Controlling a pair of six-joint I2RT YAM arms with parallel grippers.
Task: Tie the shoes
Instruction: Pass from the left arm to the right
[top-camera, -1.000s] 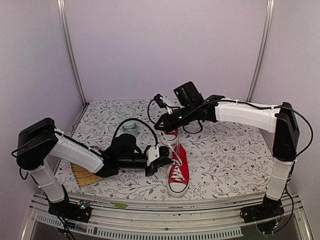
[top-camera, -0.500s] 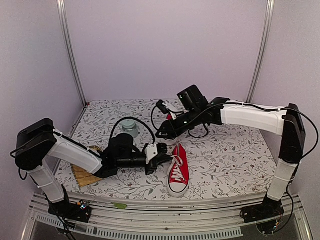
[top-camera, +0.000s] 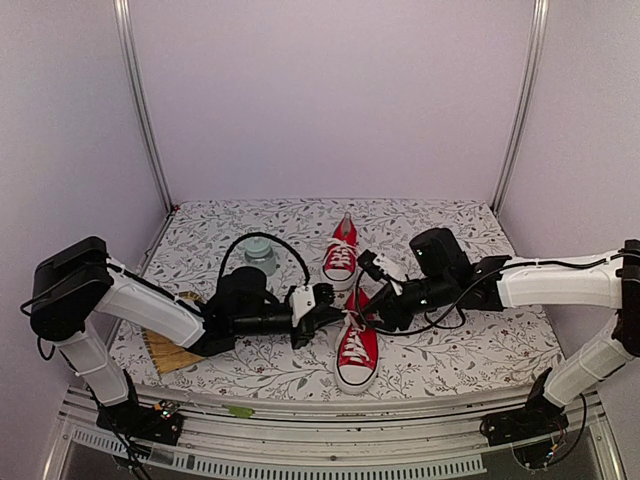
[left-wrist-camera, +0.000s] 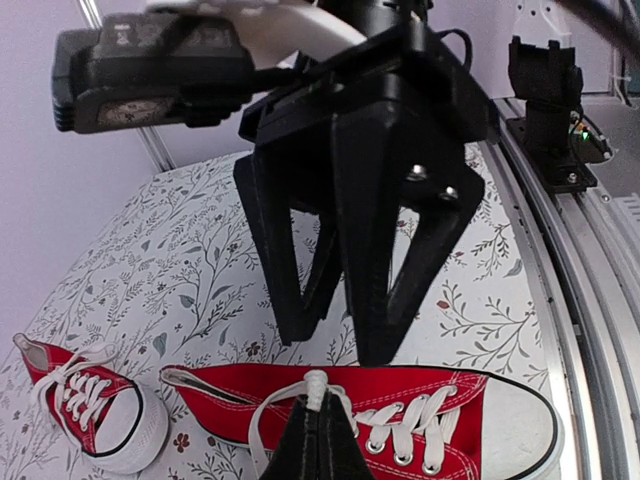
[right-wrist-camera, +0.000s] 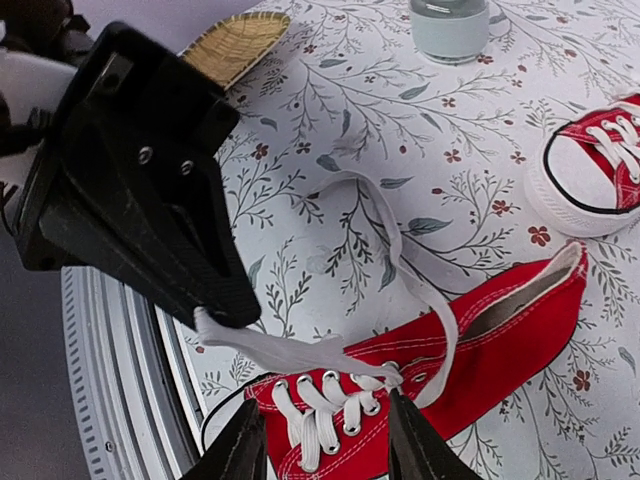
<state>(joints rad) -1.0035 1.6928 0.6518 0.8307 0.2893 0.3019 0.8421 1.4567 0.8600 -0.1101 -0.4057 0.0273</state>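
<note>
I see the left gripper (top-camera: 325, 318) pinched tight on a white lace (right-wrist-camera: 290, 352), which is drawn out sideways from the near shoe (top-camera: 357, 350). The right gripper (right-wrist-camera: 325, 440) faces it with jaws apart, holding nothing, just over that shoe's lacing. The near shoe lies between the arms, toe toward the near edge. The far shoe (top-camera: 341, 255) stands just beyond it. A glass jar (top-camera: 260, 255) stands to the left on the floral table (top-camera: 470, 350).

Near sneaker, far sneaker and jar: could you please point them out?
near sneaker (top-camera: 356, 376), top external view, white toe cap.
far sneaker (top-camera: 339, 262), top external view, laces.
jar (top-camera: 260, 258), top external view, glass body.
</note>
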